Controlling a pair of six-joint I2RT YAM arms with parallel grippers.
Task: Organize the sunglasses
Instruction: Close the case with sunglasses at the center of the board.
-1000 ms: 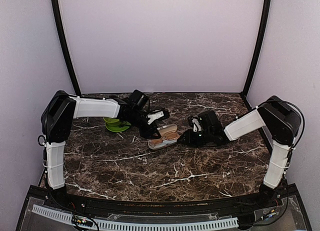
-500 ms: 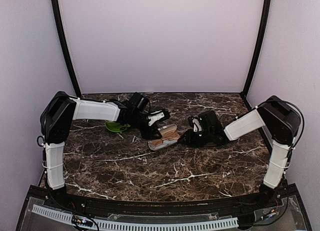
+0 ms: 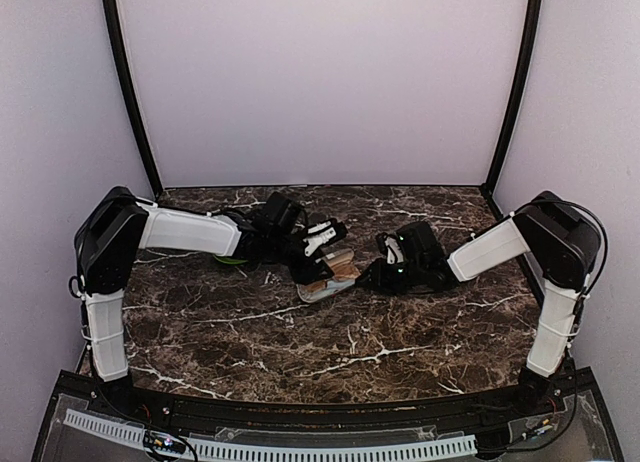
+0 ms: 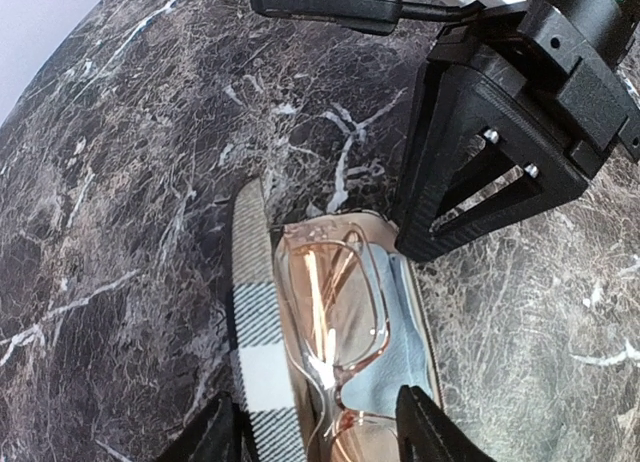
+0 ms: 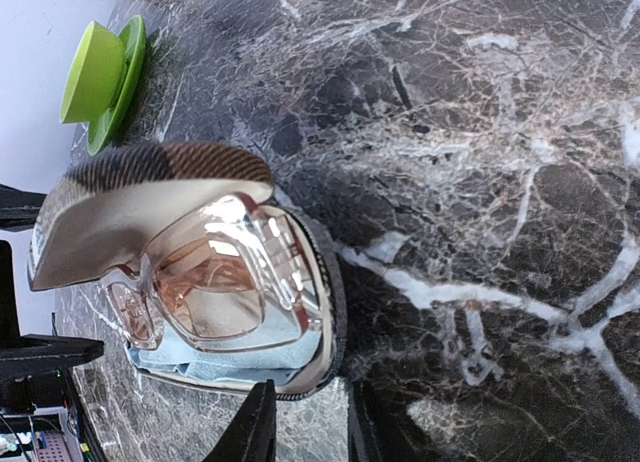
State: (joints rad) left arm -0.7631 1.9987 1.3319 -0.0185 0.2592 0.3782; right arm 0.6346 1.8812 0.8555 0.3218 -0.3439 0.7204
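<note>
On the marble table the plaid case lies open between our two grippers, and the sunglasses lie in its tray on a blue cloth. We judge the step in hand to be letting go of them cleanly and then shutting the lid. To do it well, we lift the left gripper straight up so neither finger snags the frame or drags it off the cloth. We also check that the glasses sit wholly inside the rim, and we pin the case while the lid swings over. The left gripper hangs just above the end of the sunglasses nearest it, jaws parted wider than the frame, one finger beside the lid and the other beside the tray's edge. It seems to hold nothing. The right gripper is closed narrow on the case's rim, which sits right between its fingertips, apparently steadying it.
</note>
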